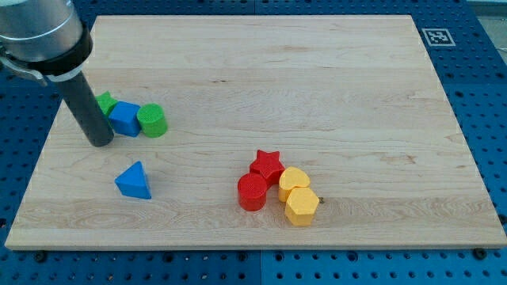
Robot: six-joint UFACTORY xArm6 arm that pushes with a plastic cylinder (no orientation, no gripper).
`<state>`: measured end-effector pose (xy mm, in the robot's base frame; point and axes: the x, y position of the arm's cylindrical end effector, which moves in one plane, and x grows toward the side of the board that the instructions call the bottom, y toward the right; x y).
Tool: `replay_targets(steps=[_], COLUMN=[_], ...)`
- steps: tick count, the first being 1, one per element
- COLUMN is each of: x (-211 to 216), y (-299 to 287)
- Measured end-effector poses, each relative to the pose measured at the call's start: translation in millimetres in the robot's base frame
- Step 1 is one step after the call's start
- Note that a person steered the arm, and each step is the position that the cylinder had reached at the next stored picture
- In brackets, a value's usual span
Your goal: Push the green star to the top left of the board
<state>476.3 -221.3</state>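
Note:
The green star (104, 101) lies near the view's left edge of the wooden board (317, 79), mostly hidden behind my rod. Only a small green part shows. It touches a blue block (124, 119), which touches a green cylinder (152, 120) to its right. My tip (101, 142) rests on the board just left of the blue block and just below the green star.
A blue triangle (133, 181) lies below the row. At the bottom middle sit a red star (267, 165), a red cylinder (253, 192), a yellow rounded block (293, 181) and a yellow hexagon (301, 206). A tag marker (437, 36) lies off the board's top right corner.

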Motion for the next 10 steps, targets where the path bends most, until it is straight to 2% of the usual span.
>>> replay_targets(steps=[5,8,10], x=[-22.2,-45.7,-59.0], y=[-28.1,31.4,32.1])
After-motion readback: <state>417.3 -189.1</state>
